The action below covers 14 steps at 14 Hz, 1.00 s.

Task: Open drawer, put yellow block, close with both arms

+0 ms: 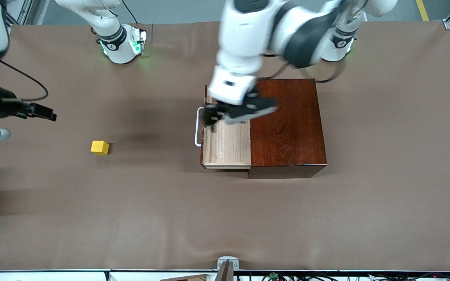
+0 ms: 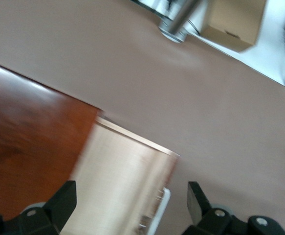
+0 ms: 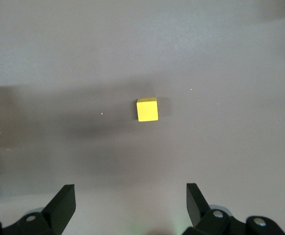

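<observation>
Brown cloth covers the worktop (image 1: pixel 139 218), and near the right arm's end of it the right claw (image 1: pixel 43 112) hangs in the air close to that edge, its fingers (image 3: pixel 64 203) spread wide apart and holding nothing. The yellow block (image 1: pixel 99 147) sits on the bare cloth between that edge and the drawer, nearer to the front camera than the right arm's base and well apart from the box. In the right wrist view the block (image 3: pixel 147 109) lies out ahead of the open fingers, not yet between them.

Toward the middle stands the mahogany box (image 1: pixel 287 125), with the drawer (image 1: pixel 227 146) pulled out toward the right arm's end, its white loop handle (image 1: pixel 198 127) leading. The left claw (image 1: pixel 225 113) hovers over the drawer's pale-wood tray just beside the handle, fingers (image 2: pixel 64 203) parted and empty.

My judgement is that the drawer is open and picking up the block comes next. The risks: the right claw may descend off-centre and nudge the small cube away rather than straddle it; and if the left arm lingers over the tray, the two arms could crowd each other when the block is carried in.
</observation>
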Motion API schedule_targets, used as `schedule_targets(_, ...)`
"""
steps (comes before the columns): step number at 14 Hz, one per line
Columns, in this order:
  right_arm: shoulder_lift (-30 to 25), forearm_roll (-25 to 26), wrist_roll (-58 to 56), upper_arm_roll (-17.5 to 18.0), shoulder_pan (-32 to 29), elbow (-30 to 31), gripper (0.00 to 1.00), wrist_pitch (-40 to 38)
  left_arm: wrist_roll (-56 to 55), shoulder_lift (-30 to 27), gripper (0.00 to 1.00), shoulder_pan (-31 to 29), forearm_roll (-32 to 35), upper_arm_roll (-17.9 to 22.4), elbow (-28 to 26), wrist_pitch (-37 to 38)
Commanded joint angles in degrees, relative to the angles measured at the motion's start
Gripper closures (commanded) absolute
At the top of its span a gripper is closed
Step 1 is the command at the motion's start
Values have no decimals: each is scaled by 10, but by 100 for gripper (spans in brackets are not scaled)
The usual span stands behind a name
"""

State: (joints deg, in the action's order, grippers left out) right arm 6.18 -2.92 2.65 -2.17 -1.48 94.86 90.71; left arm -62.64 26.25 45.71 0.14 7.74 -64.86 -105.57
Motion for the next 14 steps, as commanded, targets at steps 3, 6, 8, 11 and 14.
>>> schedule_targets(3,55,-5,1,7,-14,1,0,28,191,-88,0,-117,-2,-7,-32,120)
schedule_targets(6,82,-5,1,7,-16,19,0,56,318,-125,0,-185,-7,-8,-49,192)
schedule_targets(8,84,-5,1,7,-18,56,0,101,403,-160,0,-220,-7,-8,-92,200)
schedule_targets(11,84,-5,1,7,-23,106,0,164,519,-224,0,-301,-7,-34,-177,190)
schedule_targets(14,84,-5,1,8,-22,158,0,226,536,-283,0,-408,-8,-117,-254,179)
